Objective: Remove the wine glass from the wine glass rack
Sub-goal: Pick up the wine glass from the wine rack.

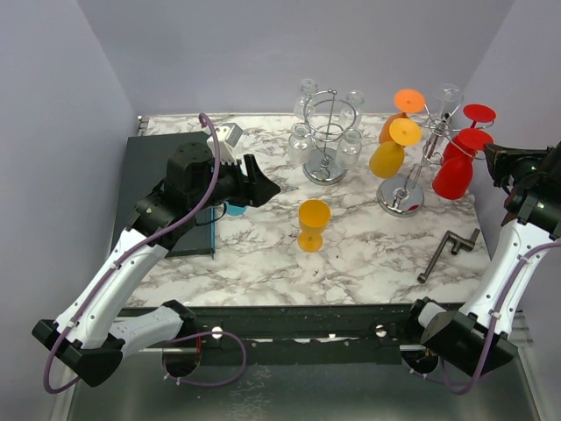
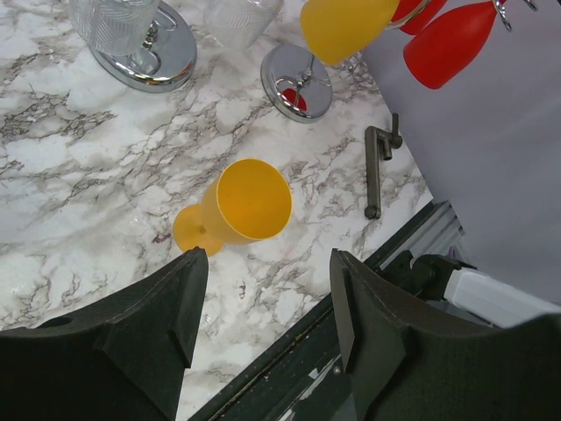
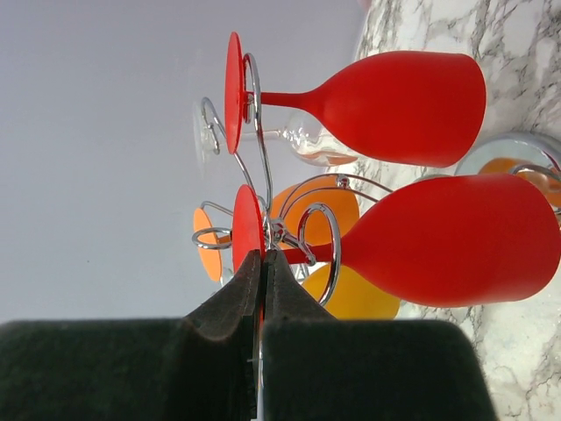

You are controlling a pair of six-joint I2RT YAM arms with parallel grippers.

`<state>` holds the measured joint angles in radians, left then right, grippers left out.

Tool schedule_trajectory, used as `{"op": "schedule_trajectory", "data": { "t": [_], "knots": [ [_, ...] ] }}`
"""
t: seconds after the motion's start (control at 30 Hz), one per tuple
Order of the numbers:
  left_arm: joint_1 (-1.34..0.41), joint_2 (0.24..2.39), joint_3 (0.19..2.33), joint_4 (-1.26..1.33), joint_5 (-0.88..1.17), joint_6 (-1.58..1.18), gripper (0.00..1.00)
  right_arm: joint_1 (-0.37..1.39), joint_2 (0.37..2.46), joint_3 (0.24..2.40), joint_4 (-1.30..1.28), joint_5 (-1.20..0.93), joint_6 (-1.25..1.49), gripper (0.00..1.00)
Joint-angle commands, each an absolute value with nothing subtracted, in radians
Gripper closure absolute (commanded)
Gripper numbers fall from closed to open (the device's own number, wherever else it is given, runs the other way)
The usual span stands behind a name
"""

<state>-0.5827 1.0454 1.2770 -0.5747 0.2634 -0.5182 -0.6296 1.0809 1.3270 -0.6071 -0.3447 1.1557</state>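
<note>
The wine glass rack [image 1: 426,149] at the far right of the counter [image 1: 368,263] carries glasses hung upside down by their feet: two red, two orange-yellow and one clear. The right gripper [image 3: 263,259], fingers pressed together, sits at the foot of the lower red wine glass [image 3: 456,241], which hangs on the rack. Whether it pinches that foot I cannot tell. A yellow glass [image 2: 245,202] stands upright and empty mid-counter, apart from the spread left gripper [image 2: 267,259].
</note>
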Motion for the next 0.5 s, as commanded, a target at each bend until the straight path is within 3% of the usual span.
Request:
{"op": "schedule_trajectory", "data": {
  "t": [0.0, 0.47],
  "knots": [
    [-0.586, 1.041, 1.282, -0.583, 0.236, -0.504, 0.36, -0.634, 1.089, 1.347, -0.631, -0.358, 1.127, 0.99],
    [-0.585, 1.035, 1.254, -0.569, 0.236, -0.509, 0.36, -0.634, 1.093, 1.369, -0.672, -0.411, 1.111, 0.99]
  ]
}}
